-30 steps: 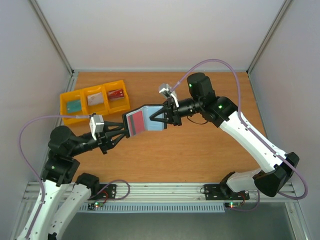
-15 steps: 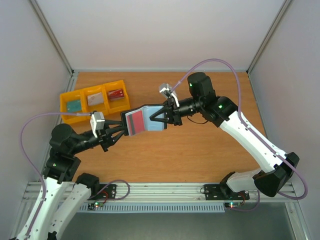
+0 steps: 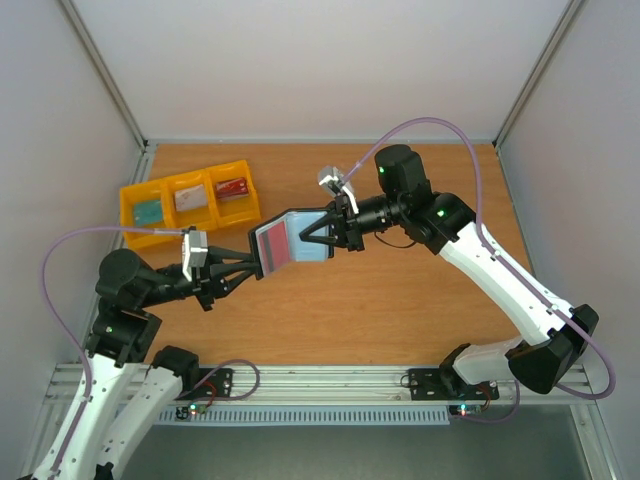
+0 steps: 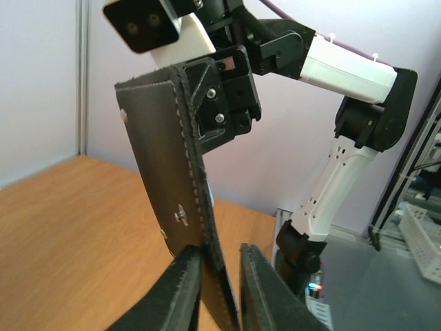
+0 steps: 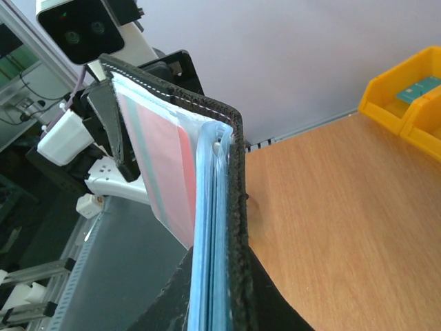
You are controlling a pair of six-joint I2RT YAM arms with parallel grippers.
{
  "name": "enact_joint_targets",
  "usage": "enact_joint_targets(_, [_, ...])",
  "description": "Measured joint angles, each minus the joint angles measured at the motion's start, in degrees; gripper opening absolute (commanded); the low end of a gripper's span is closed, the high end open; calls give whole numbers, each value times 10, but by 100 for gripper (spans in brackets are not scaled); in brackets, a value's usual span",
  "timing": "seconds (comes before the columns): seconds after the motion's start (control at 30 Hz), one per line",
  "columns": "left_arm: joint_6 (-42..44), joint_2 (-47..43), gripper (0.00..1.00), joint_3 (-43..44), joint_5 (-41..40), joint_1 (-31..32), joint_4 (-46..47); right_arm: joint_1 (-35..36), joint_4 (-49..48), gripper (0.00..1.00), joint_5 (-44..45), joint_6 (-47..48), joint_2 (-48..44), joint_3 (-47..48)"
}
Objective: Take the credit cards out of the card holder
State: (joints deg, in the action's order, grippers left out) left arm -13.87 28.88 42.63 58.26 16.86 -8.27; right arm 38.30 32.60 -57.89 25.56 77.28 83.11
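The black card holder [image 3: 290, 240] hangs open above the table's middle, stretched between both grippers. Its inside faces up, showing grey-blue pockets and one dark red card [image 3: 272, 243]; I cannot make out other credit cards. My right gripper [image 3: 325, 238] is shut on its right half; in the right wrist view [image 5: 224, 283] the fingers clamp the blue pockets and black cover [image 5: 238, 207], with the red card [image 5: 162, 158] beyond. My left gripper [image 3: 252, 262] straddles the left flap's edge [image 4: 165, 158]; one finger [image 4: 180, 289] touches it, the other [image 4: 260, 289] stands slightly off.
A row of three yellow bins [image 3: 128, 215] with teal, whitish and red cards sits at the back left; it also shows in the right wrist view [image 5: 406, 89]. White walls close the table's sides and back. The left arm's cable loops over the left side.
The left gripper drifted slightly along the flap's edge, up and then back. The card holder and right arm stay put.
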Motion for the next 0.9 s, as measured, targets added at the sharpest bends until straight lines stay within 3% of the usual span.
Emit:
enact_joint_targets(0.17, [-8,3,15,0,-3,0,10,0,-1,1,-1,-1,0,0])
enact_joint_targets(0.33, [-12,16,30,0,-20,0,13,0,-3,1,-1,-4,0,1])
enact_joint_targets(0.6, [-22,19,7,0,-27,0,15,0,-5,1,-1,-12,0,1])
enact_joint_targets(0.83, [-24,19,5,0,-37,0,18,0,-13,1,-11,-15,0,1])
enact_joint_targets(0.9, [-24,18,11,0,-39,0,19,3,-14,1,-14,-15,0,1])
